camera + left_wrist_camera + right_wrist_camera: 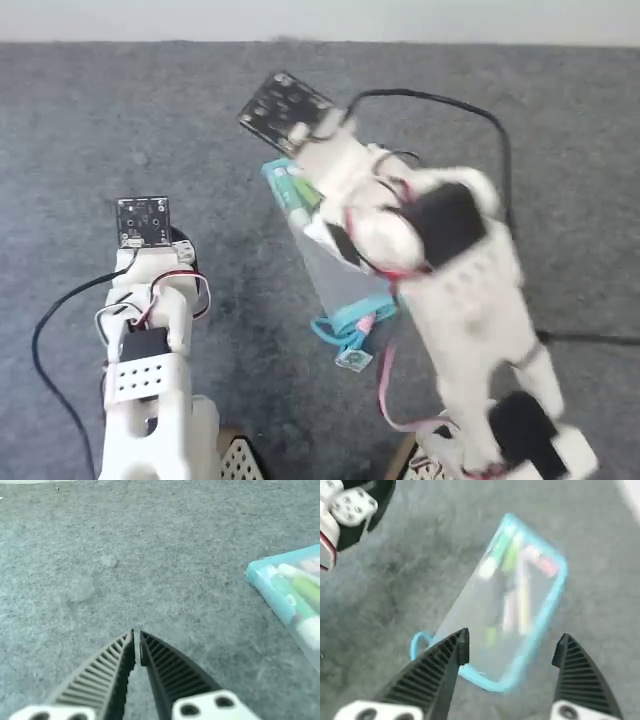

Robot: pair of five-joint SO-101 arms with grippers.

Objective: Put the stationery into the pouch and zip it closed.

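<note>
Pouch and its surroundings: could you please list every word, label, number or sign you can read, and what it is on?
No text can be read in any view.
pouch: no legible print.
markers inside it: labels, if any, too blurred.
zipper tag: too small to read.
wrist camera board: no readable marks.

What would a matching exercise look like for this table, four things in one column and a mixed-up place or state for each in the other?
Things
1. left gripper with black ribbed fingers
2. right gripper with black ribbed fingers
3. clear plastic pouch with turquoise edging
4. thin black cable

Places and states
A. open, above the pouch
B. loops over the grey carpet beside the right arm
C. shut, over bare carpet
D. lies on the carpet with coloured pens inside

Pairs: 1-C, 2-A, 3-D, 4-B
</note>
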